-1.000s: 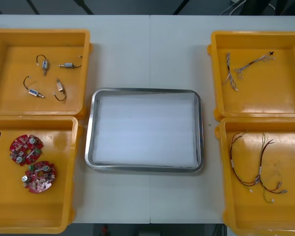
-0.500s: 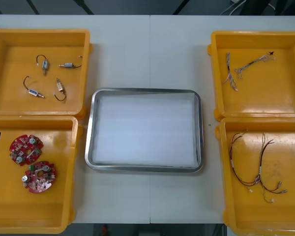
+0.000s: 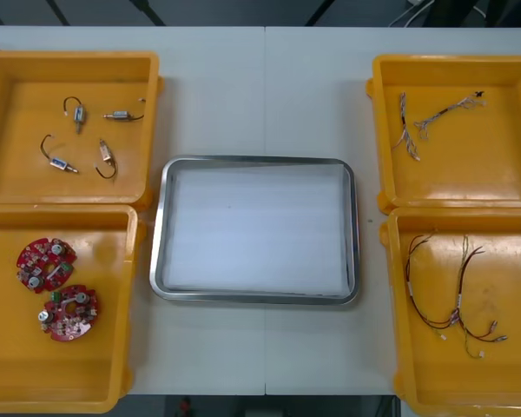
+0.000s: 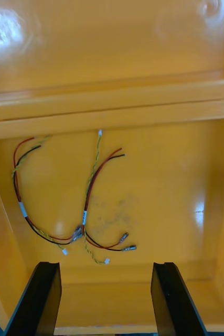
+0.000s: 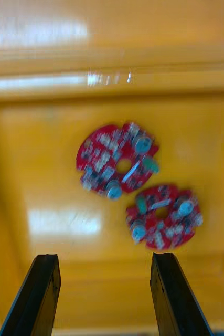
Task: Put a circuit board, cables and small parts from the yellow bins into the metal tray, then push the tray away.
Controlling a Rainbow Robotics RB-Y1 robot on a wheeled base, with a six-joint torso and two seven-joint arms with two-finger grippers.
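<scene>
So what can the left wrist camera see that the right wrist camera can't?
The left wrist camera sees two round red circuit boards, lying close together in the yellow board bin ahead of the left gripper. The right wrist camera sees red and yellow cables instead, in the yellow cable bin ahead of the right gripper. Both see a bin floor and wall, plus two black fingers standing open with nothing between them.

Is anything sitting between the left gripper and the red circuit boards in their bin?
Nothing visible. The open left gripper hangs over the yellow bin; both circuit boards lie uncovered on its floor.
</scene>
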